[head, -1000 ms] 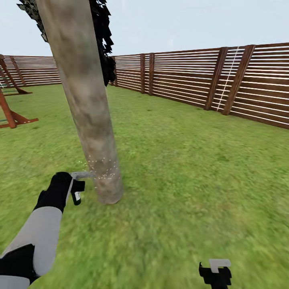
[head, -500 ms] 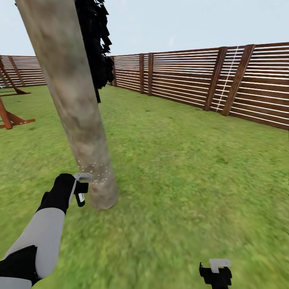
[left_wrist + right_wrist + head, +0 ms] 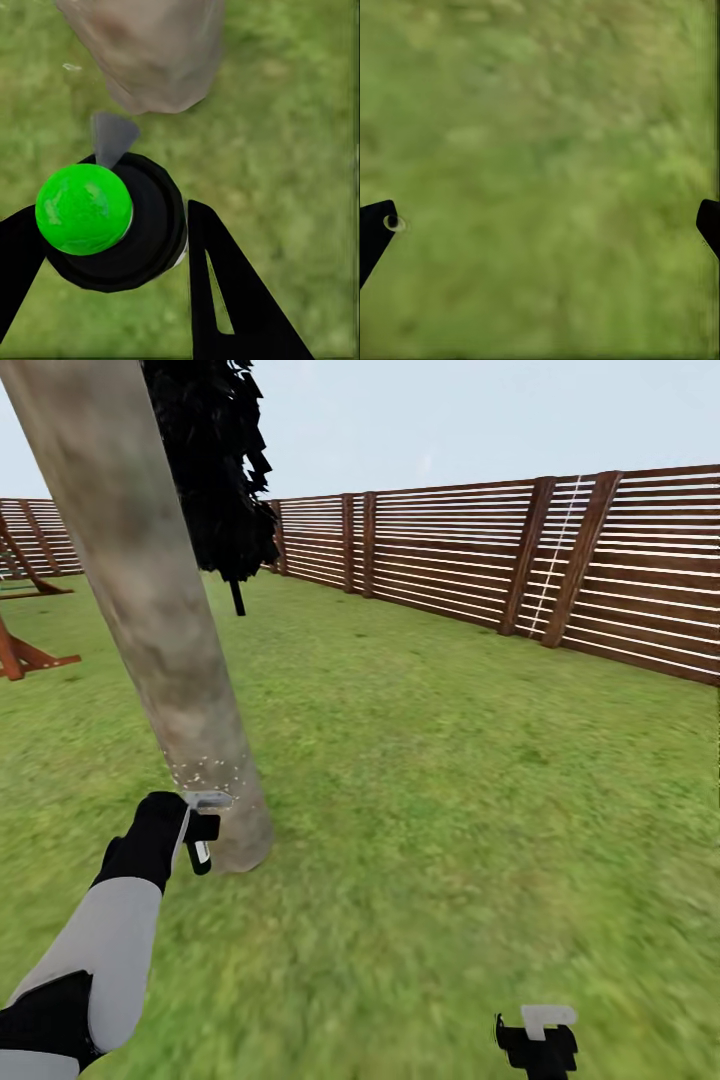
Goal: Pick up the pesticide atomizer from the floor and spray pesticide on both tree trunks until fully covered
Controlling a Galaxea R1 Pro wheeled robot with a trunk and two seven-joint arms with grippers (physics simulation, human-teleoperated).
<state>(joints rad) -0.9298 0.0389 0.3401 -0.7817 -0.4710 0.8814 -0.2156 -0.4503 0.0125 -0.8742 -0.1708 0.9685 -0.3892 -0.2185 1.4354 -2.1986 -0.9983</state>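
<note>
A thick pale grey-brown mottled tree trunk (image 3: 170, 650) leans up across the left of the head view, with a band of fine white specks (image 3: 205, 770) just above its base. My left gripper (image 3: 195, 838) is shut on the pesticide atomizer (image 3: 206, 801), whose grey nozzle is almost touching the trunk. In the left wrist view the atomizer (image 3: 112, 221) is a black round body with a green ball top, held between my left gripper's (image 3: 112, 211) black fingers, and the trunk base (image 3: 154, 56) is just beyond it. My right gripper (image 3: 535, 1042) hangs open over the lawn (image 3: 547, 172).
A black cone-shaped cypress (image 3: 215, 470) stands behind the trunk. A brown slat fence (image 3: 520, 555) rings the garden at the back and right. A red-brown wooden frame (image 3: 20, 655) sits at the far left. Open grass (image 3: 470, 780) spreads to the right of the trunk.
The whole picture has slid left, so the camera moved: the trunk sits further left and more of the cypress shows. My left gripper keeps the atomizer at the trunk's base.
</note>
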